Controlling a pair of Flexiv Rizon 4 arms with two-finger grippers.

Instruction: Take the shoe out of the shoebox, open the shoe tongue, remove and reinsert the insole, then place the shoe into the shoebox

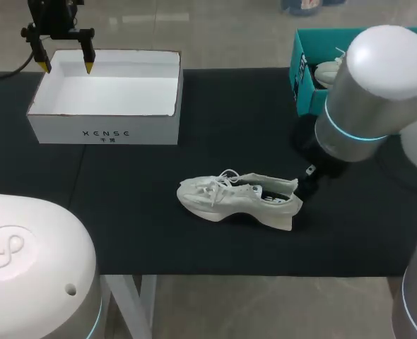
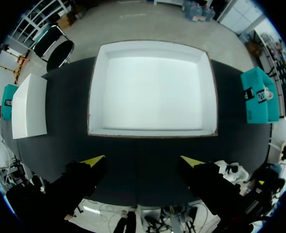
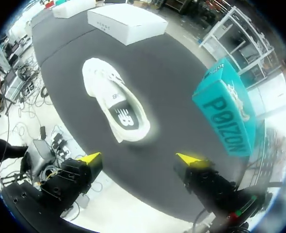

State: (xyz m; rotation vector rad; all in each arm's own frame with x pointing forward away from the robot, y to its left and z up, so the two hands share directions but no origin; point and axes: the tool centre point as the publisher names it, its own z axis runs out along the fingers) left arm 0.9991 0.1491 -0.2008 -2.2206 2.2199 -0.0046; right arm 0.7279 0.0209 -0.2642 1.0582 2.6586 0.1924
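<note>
Shoe (image 1: 222, 201) lies upright, toe left, heel right; left tool (image 2: 143, 160) and right tool (image 3: 140, 158) stand apart.

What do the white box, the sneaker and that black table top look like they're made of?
The white box looks like matte cardboard: thin walls, a brownish raw edge along the rim. The sneaker seems a fabric or mesh upper with laces on a thick foam-like sole. The black table top is probably cloth or mat: dull, no shine.
</note>
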